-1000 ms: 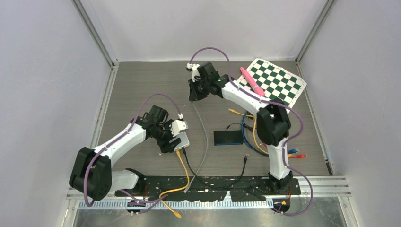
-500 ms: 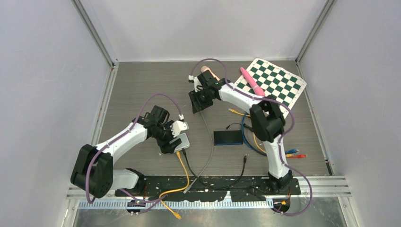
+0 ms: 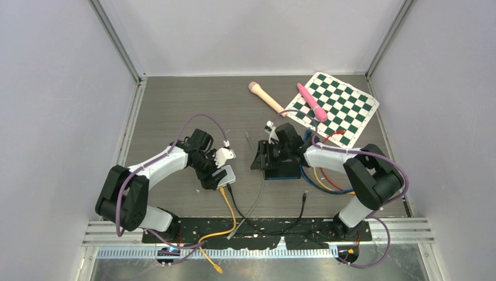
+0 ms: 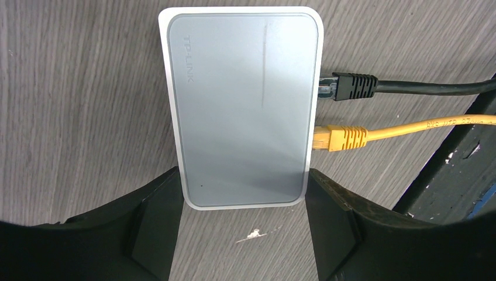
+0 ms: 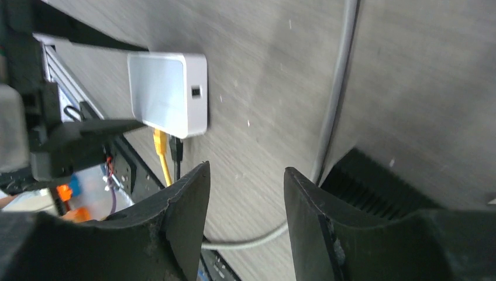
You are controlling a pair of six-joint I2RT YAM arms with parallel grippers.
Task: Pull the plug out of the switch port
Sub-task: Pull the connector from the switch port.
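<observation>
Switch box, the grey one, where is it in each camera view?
Top external: switch left of centre, in the left pincer.
Left wrist: fills the centre.
Right wrist: upper left.
Shared landmark: the yellow cable plugged into it.

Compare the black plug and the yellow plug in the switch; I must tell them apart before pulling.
The black plug has a dark ribbed boot; the yellow plug is bright yellow throughout. The black plug's cable looks unmarked; the yellow plug's cable carries printed lettering. Both sit in one side of the switch.
</observation>
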